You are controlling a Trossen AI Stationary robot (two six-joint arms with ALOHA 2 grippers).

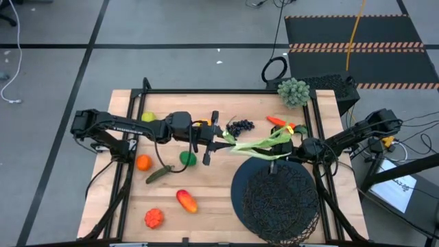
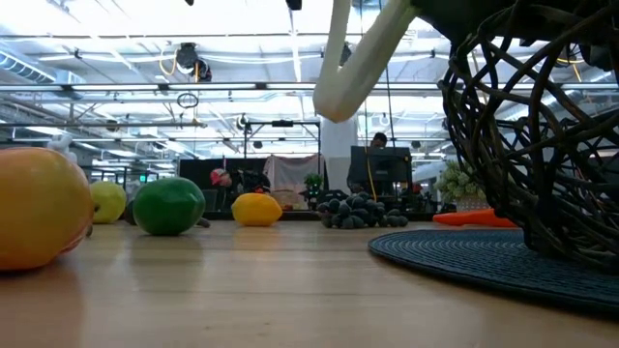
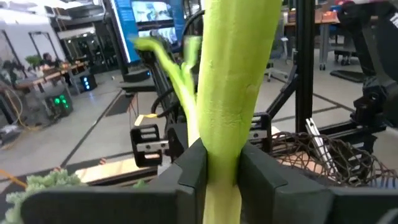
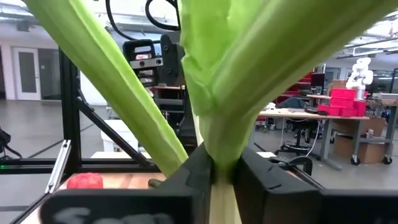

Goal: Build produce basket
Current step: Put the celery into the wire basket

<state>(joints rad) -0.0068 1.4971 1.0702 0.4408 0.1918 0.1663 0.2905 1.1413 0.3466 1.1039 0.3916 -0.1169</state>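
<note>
Black wire basket (image 1: 278, 199) holds nothing, while both left gripper (image 1: 221, 143) and right gripper (image 1: 293, 148) clamp the celery stalk (image 1: 255, 146) above its rim.

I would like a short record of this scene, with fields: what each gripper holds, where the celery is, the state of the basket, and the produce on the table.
left gripper: shut on the celery stalk
right gripper: shut on the same celery stalk, at the white end
celery position: lifted off the table, held between both arms, beside the basket rim
basket: no produce seen inside
produce on table: grapes, lime, orange, pickle, mango, carrot
</note>
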